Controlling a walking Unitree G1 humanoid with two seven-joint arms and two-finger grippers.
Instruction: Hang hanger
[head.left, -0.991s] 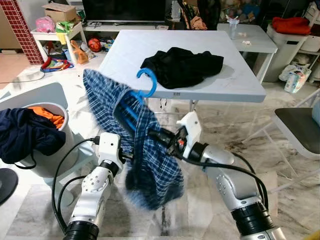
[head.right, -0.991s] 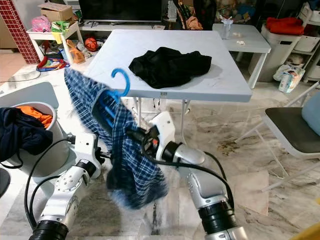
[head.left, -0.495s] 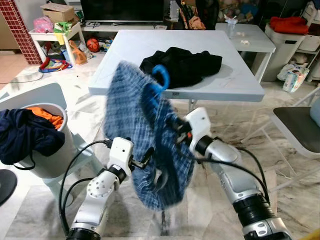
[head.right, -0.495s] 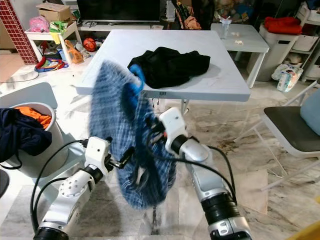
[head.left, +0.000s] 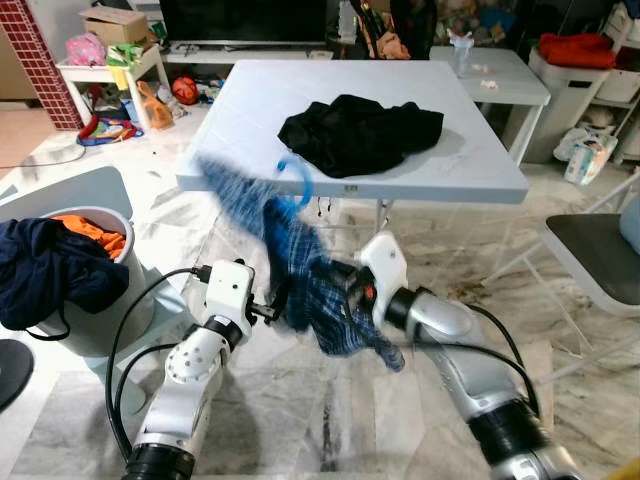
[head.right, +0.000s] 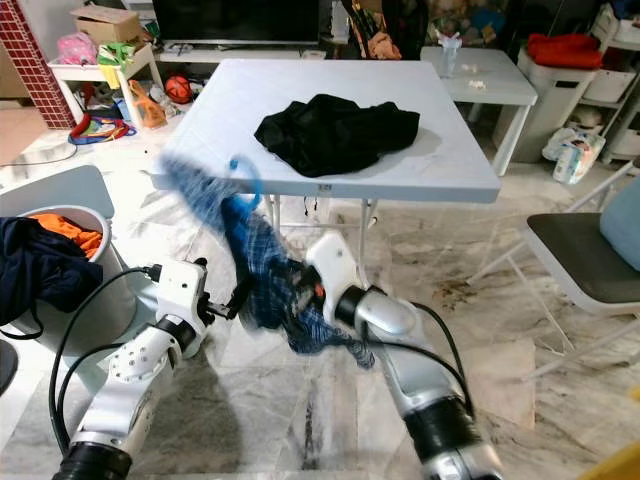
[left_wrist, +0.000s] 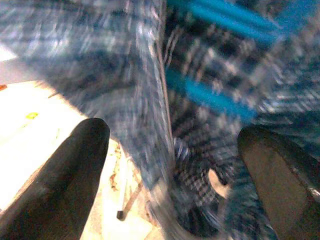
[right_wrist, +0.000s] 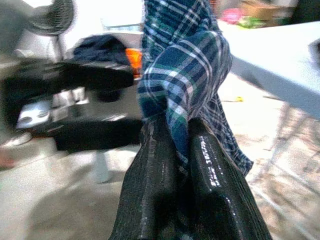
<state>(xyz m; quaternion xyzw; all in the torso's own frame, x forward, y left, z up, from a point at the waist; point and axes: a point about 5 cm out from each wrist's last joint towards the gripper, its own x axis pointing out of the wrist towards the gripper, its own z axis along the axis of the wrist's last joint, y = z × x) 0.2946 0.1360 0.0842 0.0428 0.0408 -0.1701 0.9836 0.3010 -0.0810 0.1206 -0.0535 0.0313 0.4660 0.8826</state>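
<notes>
Right wrist view shows the right gripper (right_wrist: 172, 132) with its two black fingers (right_wrist: 212, 165) pressed close together, pinching a fold of the blue checked shirt (right_wrist: 185, 65) between them. From where I stand, the robot holds this shirt up in the air in front of its chest, over the marble floor (head.left: 330, 420) and just in front of the white table (head.left: 480, 170). The shirt looks blurry. A blue hanger (head.left: 296, 180) is inside the shirt, and its hook pokes out at the top, near the table edge. Blue bars of the hanger also show through the cloth in the left wrist view. The left gripper (left_wrist: 170, 160) has its two fingers (left_wrist: 65, 175) spread wide apart, with the shirt hanging just beyond their tips. I cannot tell if those fingers touch the cloth. In the head views the left gripper sits just beside the lower part of the shirt, on the robot's left. A black cloth (head.left: 360, 130) lies bunched up on the table. A pale bin (head.left: 100, 300) on the robot's left holds dark blue and orange clothes.
</notes>
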